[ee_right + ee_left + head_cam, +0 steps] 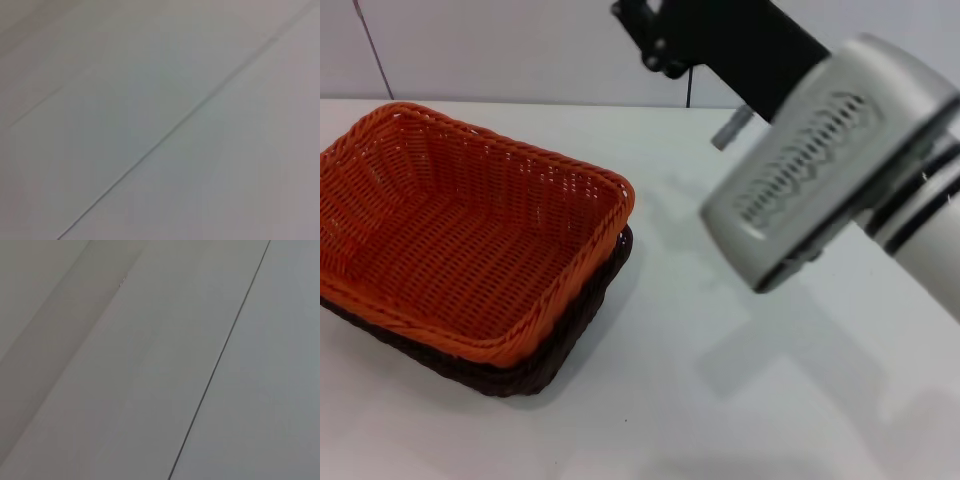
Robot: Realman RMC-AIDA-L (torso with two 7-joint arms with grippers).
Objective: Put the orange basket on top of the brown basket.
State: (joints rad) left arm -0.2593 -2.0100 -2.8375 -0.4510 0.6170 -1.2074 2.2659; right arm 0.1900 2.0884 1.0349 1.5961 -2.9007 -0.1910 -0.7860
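Note:
The orange basket (460, 225) sits nested on top of the brown basket (575, 325) at the left of the white table in the head view. Only the brown basket's dark rim and side show beneath it, along the near and right edges. My right arm reaches in from the right, raised above the table. Its black gripper (658, 45) is at the top of the view, well apart from the baskets and holding nothing that I can see. My left gripper is out of view. Both wrist views show only pale flat panels with a thin seam.
The white table (740, 400) stretches to the right of and in front of the baskets. A pale wall (520, 45) with a vertical seam stands behind the table. The right arm's large silver link (820, 160) hangs over the table's right half.

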